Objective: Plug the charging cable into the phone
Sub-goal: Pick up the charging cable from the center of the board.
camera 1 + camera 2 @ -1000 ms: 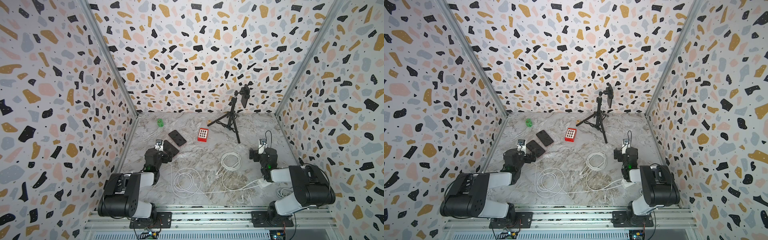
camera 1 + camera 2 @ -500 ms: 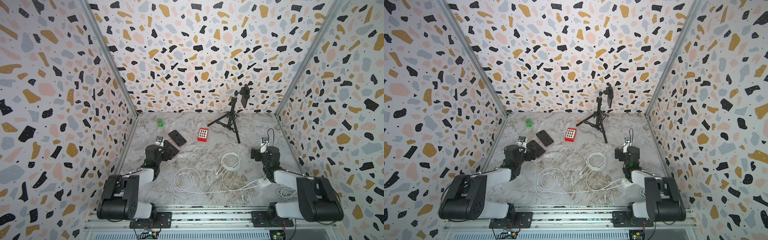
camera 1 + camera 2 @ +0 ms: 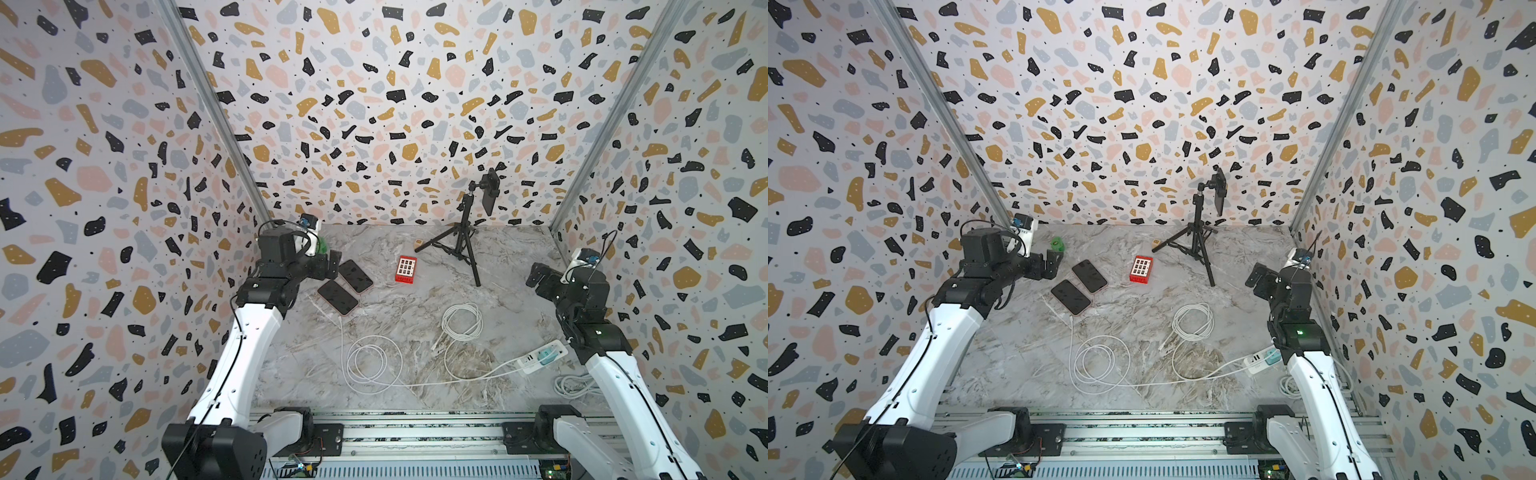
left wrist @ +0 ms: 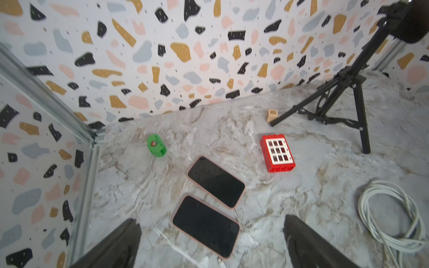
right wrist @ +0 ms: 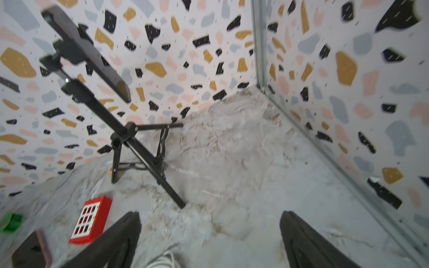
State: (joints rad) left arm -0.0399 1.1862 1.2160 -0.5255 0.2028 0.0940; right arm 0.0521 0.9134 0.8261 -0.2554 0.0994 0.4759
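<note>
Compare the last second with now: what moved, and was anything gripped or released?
The left gripper and right gripper both rose from a low, folded pose; jaws open, nothing taken or released. The near phone, far phone, looped cable, coiled cable, red block and tripod stayed put.

left arm [image 3: 249, 332], right arm [image 3: 619, 382]: white links, black joints | left claw [image 3: 331, 266], right claw [image 3: 540, 279]: black
</note>
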